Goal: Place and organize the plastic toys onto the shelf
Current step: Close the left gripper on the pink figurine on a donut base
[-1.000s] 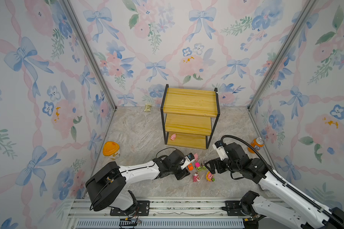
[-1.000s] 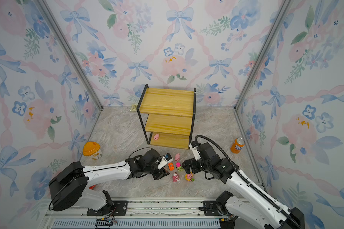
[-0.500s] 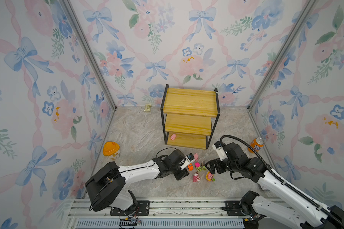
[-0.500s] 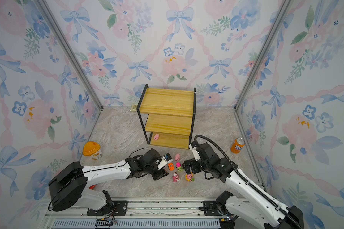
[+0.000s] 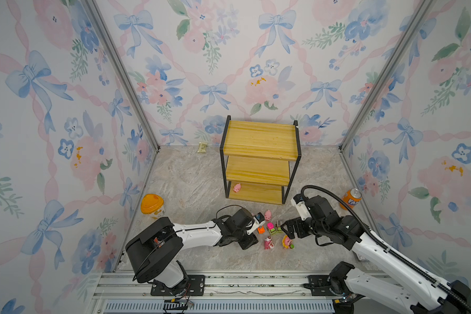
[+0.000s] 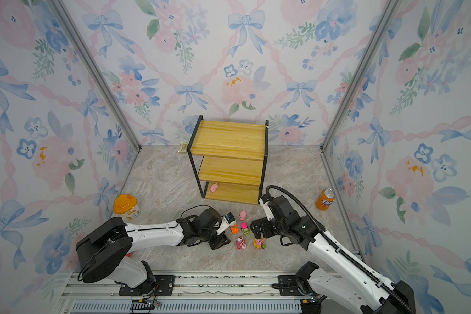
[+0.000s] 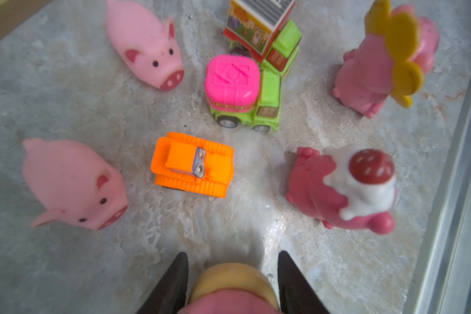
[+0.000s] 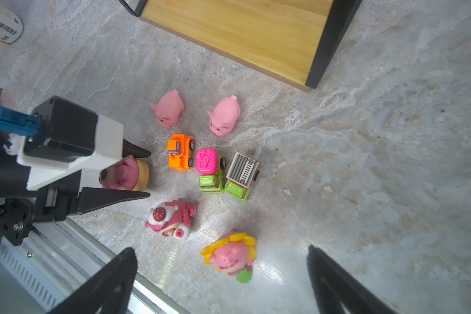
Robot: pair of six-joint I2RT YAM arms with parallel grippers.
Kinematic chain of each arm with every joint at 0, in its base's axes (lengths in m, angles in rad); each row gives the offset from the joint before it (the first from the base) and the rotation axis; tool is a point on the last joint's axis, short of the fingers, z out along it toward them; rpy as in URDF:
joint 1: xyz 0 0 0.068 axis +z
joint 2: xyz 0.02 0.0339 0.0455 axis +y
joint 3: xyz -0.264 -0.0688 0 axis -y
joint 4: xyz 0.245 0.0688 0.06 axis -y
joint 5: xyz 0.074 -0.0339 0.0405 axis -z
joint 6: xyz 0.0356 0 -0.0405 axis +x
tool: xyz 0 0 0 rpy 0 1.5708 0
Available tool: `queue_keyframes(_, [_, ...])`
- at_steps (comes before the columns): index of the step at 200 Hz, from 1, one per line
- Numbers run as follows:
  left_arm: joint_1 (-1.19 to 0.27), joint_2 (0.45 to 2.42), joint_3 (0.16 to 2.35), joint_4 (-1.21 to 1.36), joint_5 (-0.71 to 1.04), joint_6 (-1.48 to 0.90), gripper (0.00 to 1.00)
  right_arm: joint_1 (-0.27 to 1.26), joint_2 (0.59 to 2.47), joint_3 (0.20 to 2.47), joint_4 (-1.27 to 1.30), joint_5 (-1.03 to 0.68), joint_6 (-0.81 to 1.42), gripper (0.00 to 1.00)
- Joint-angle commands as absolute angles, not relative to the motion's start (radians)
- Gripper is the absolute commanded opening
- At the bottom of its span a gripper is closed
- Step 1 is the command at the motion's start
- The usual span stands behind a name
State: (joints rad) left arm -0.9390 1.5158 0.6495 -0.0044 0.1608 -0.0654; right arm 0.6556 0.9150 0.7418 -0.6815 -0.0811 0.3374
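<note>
My left pincer (image 8: 149, 174) had closed a tiny bit more and squeezed the dark pink plastic bear with the tan ring (image 8: 123, 174), still down on the desk (image 8: 365, 190). I thought it was ready to lift to the yellow wooden shelf (image 5: 259, 140) beyond. My right pincer (image 8: 220, 248) hung wide open.

Bright, even light; wrist-cam blur.
</note>
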Motion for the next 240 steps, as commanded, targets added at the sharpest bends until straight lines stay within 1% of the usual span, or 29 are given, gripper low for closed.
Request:
queue_keyframes(1, [-0.952, 1.537, 0.624, 0.031, 0.154, -0.096, 0.0, 0.652, 0.913, 0.75, -0.705, -0.067, 0.351, 1.0])
queue_keyframes(11, [-0.955, 1.538, 0.624, 0.032, 0.144, -0.098, 0.0, 0.652, 0.914, 0.75, -0.706, -0.069, 0.351, 1.0])
queue_keyframes(20, [-0.956, 1.537, 0.622, 0.031, 0.127, -0.1, 0.04, 0.652, 0.916, 0.75, -0.706, -0.071, 0.351, 1.0])
queue_keyframes(29, [-0.956, 1.535, 0.621, 0.031, 0.109, -0.106, 0.04, 0.652, 0.917, 0.752, -0.705, -0.073, 0.351, 1.0])
queue_keyframes(82, [-0.956, 1.523, 0.621, 0.025, 0.095, -0.142, 0.1, 0.652, 0.919, 0.751, -0.705, -0.075, 0.351, 1.0])
queue_keyframes(112, [-0.956, 1.543, 0.63, 0.02, 0.1, -0.154, 0.0, 0.652, 0.925, 0.752, -0.701, -0.075, 0.351, 1.0])
queue_keyframes(144, [-0.956, 1.55, 0.648, -0.001, 0.12, -0.143, 0.0, 0.652, 0.927, 0.758, -0.707, -0.074, 0.353, 1.0])
queue_keyframes(240, [-0.956, 1.464, 0.697, -0.101, 0.123, -0.103, 0.0, 0.651, 0.915, 0.765, -0.718, -0.063, 0.354, 1.0])
